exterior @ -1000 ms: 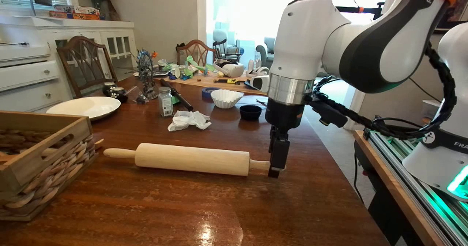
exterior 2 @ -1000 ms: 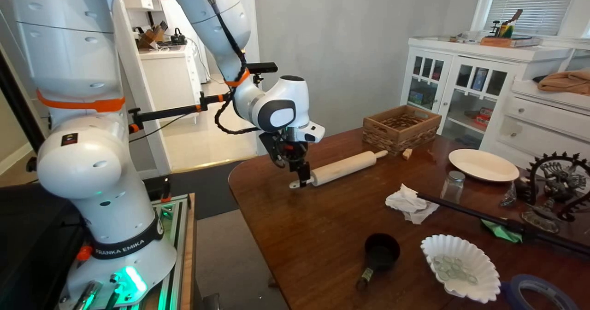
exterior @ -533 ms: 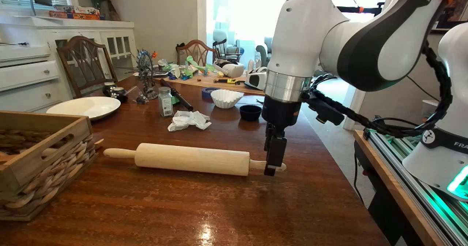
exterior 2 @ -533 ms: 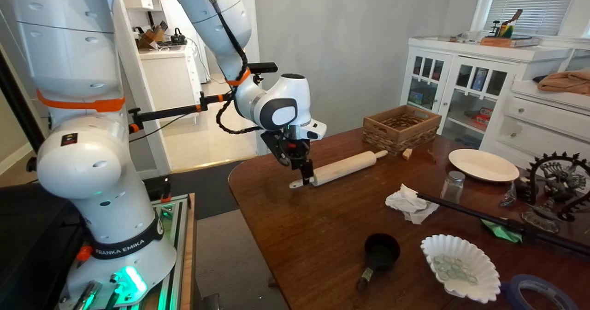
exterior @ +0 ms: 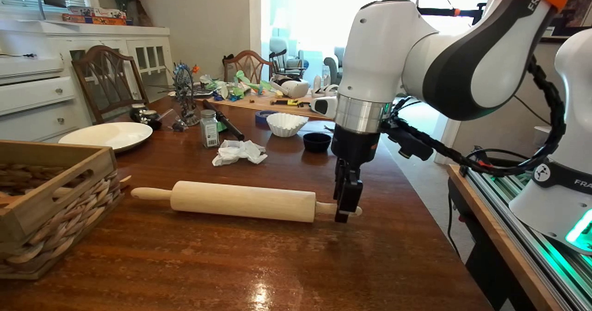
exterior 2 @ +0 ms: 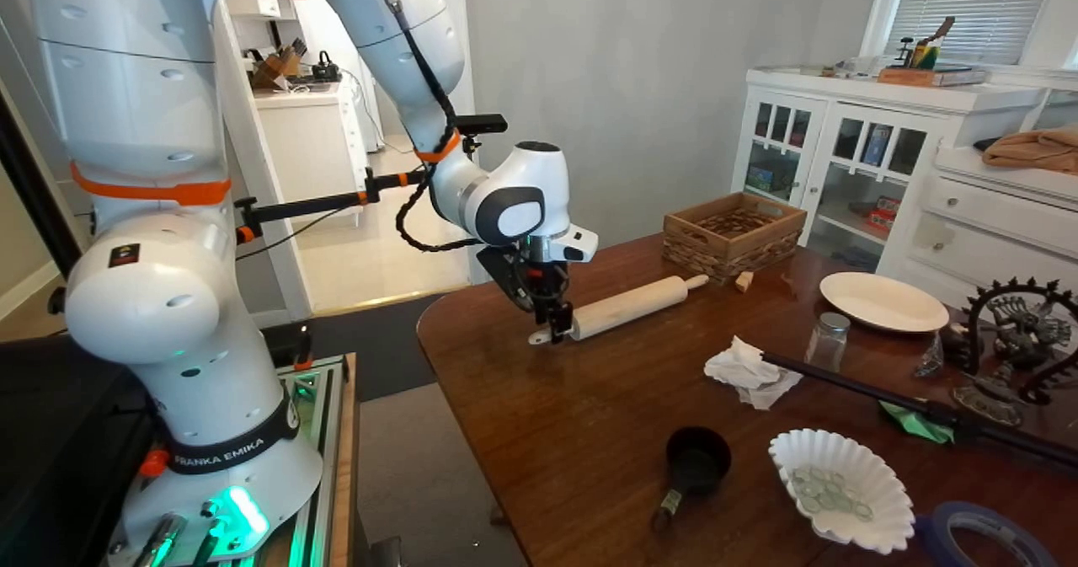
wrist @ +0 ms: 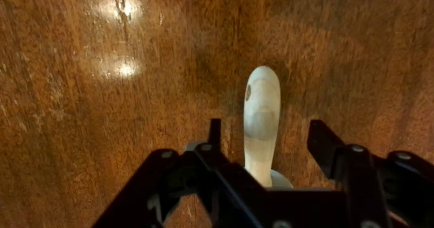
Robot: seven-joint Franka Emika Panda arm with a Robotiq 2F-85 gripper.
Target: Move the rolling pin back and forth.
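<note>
The rolling pin [exterior: 243, 201] is a pale wooden cylinder with a tapered handle at each end. It lies flat on the brown table and also shows in an exterior view [exterior 2: 630, 307]. My gripper [exterior: 342, 211] points down at the handle nearest the robot; it shows at the same handle in an exterior view [exterior 2: 557, 331]. In the wrist view the gripper [wrist: 264, 129] is open, its fingers on either side of the handle [wrist: 261, 129], with a gap on both sides. The barrel is mostly hidden behind the gripper body there.
A woven wooden basket [exterior: 58, 200] stands at the pin's far end. A white plate [exterior: 108, 135], glass jar [exterior: 209, 128], crumpled tissue [exterior: 239, 152], black cup [exterior: 317, 142] and white fluted bowl [exterior: 286, 124] stand behind the pin. The table edge [exterior: 430, 209] runs on the robot's side.
My gripper has shifted slightly along the handle toward the barrel. The hand rose a little, then came down around the handle. The rolling pin has not moved.
</note>
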